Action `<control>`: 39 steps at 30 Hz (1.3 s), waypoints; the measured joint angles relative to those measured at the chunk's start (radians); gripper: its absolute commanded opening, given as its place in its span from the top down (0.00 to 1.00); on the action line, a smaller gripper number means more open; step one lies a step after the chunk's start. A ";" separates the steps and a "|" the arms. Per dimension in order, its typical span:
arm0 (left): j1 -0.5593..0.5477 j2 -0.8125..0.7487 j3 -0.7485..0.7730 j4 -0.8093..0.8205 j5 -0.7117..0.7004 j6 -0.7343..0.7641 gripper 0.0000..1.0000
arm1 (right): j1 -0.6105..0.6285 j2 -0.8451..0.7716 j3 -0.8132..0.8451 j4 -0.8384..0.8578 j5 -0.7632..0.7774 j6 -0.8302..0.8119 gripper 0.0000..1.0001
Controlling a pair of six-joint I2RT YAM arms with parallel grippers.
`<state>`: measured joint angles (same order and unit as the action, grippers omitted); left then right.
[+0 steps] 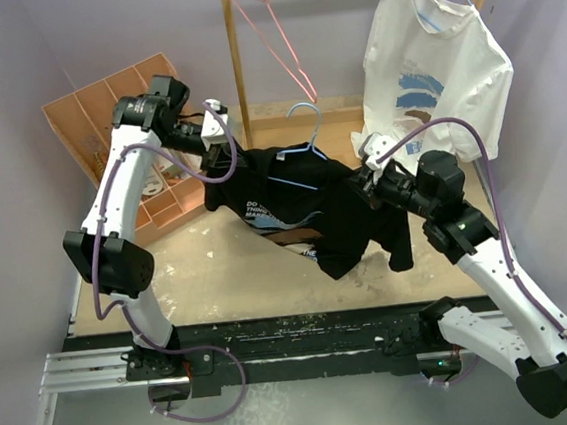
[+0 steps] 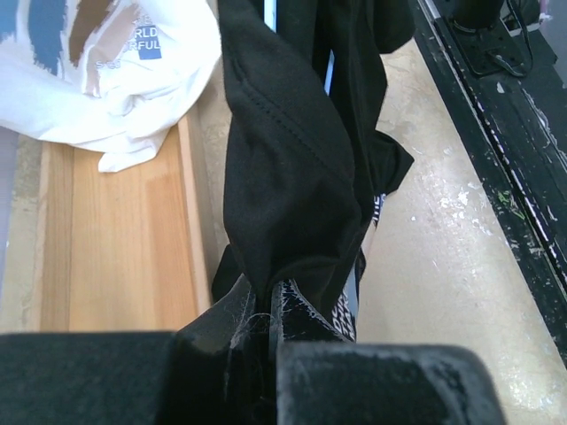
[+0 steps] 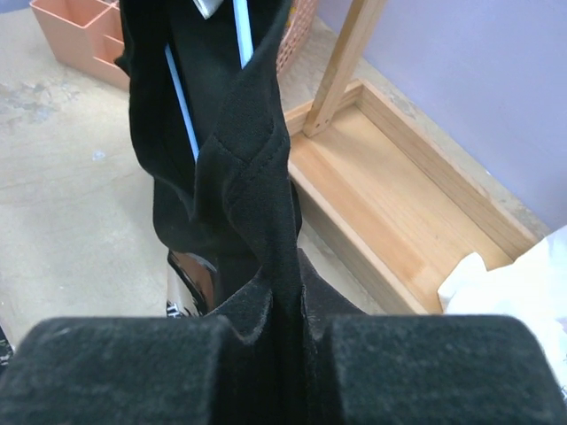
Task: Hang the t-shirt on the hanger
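The black t-shirt [image 1: 303, 206] hangs stretched between my two grippers above the table, its white lettering facing up and forward. The light-blue wire hanger [image 1: 304, 120] sits inside it, hook sticking out of the neck toward the back. My left gripper [image 1: 224, 156] is shut on the shirt's left shoulder; in the left wrist view the black cloth [image 2: 292, 177] is pinched between the fingers [image 2: 301, 310]. My right gripper [image 1: 369, 181] is shut on the right shoulder; its view shows the cloth [image 3: 257, 177] clamped and the hanger's wires [image 3: 182, 102] running through the shirt.
A wooden rack with a base tray [image 1: 286, 132] and upright post [image 1: 236, 66] stands at the back. A pink-red hanger [image 1: 270, 23] hangs on it. A white t-shirt [image 1: 435, 67] hangs at the back right. An orange divided bin [image 1: 103, 114] stands at the left.
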<state>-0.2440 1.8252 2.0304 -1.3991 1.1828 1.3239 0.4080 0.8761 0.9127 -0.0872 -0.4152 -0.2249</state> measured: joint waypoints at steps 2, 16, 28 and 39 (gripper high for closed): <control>0.014 -0.002 0.016 -0.011 0.007 0.001 1.00 | 0.001 0.000 0.002 -0.018 0.018 -0.003 0.78; 0.067 -0.008 0.034 -0.038 0.010 0.004 1.00 | 0.001 0.008 0.065 -0.202 0.165 0.014 0.56; 0.080 -0.008 0.034 -0.035 0.025 0.003 1.00 | 0.001 -0.021 0.194 -0.162 -0.003 0.063 0.40; 0.085 -0.008 0.034 -0.039 0.037 0.004 1.00 | 0.002 0.201 0.274 0.101 -0.178 0.078 0.36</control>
<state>-0.1593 1.8168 2.0647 -1.4380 1.2194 1.3281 0.4103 1.0775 1.1870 0.0143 -0.5934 -0.1471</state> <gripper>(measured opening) 0.046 0.632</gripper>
